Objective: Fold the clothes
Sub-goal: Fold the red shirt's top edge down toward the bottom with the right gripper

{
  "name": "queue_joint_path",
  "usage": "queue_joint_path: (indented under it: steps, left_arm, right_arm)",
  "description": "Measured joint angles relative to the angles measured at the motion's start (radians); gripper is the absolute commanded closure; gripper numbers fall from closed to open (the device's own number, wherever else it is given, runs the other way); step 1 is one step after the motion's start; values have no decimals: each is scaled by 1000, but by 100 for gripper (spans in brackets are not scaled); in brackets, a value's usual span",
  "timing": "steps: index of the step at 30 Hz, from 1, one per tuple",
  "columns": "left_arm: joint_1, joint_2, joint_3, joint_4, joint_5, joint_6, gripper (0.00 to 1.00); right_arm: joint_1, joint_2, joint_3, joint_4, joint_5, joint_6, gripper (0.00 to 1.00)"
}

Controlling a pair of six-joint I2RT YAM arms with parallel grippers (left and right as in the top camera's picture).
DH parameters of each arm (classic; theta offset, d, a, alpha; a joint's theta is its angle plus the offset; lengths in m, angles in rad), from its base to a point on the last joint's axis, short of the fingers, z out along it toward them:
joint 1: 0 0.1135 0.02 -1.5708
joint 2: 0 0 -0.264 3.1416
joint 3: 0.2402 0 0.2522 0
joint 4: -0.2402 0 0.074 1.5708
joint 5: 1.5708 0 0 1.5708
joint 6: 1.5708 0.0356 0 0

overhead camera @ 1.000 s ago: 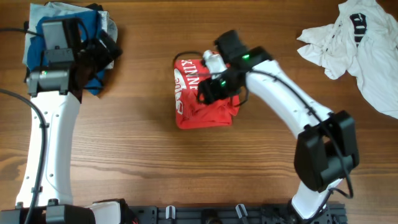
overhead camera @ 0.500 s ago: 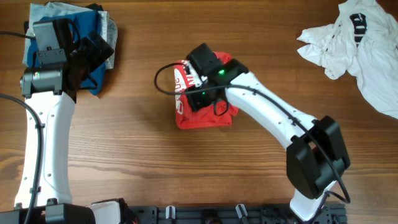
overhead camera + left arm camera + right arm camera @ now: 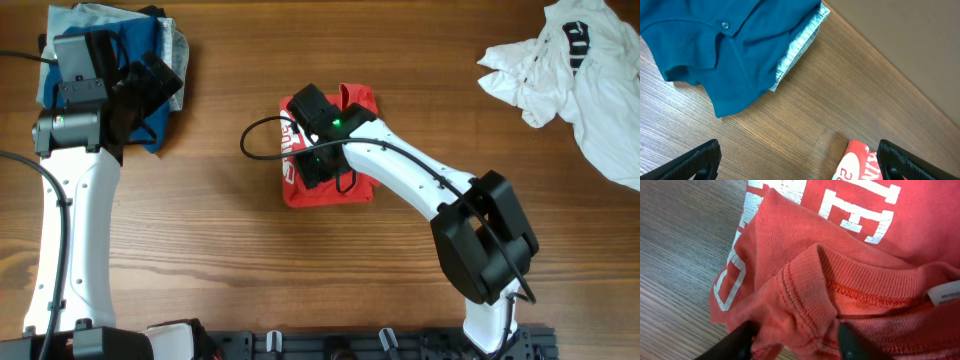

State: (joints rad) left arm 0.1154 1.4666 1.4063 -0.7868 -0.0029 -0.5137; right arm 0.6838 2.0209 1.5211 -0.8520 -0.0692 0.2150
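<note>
At the left, the left hand (image 3: 798,163) hangs empty with its fingers spread wide above the blue garment (image 3: 715,50), barely shifted over the last second. In the middle of the desk (image 3: 200,240) lies the red shirt (image 3: 320,195). The right hand (image 3: 797,337), closing on a bunch of cloth by the collar, has come down onto the middle of the shirt. At far right the crumpled white shirt (image 3: 585,80) lies unfolded, so the task is far from done.
</note>
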Motion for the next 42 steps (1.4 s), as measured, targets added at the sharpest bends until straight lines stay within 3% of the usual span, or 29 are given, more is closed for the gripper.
queue_joint_path:
  steps: [4,18,25,33,37,42]
  left_arm:
    - [0,0,0,-4,0,0,0]
    - [0,0,0,-21,0,0,0]
    - [0,0,0,-21,0,0,0]
    - [0,0,0,-21,0,7,0]
    - [0,0,0,-21,0,15,0]
    - [0,0,0,-21,0,20,0]
  right_arm:
    - [0,0,0,-4,1,2,95]
    - [-54,-82,16,-375,11,145,96]
    - [-66,-88,14,-417,11,203,90]
    - [-77,-88,-43,-470,15,257,95]
    - [-113,-88,-45,-460,19,261,59]
    - [-156,-88,-29,-399,26,211,30]
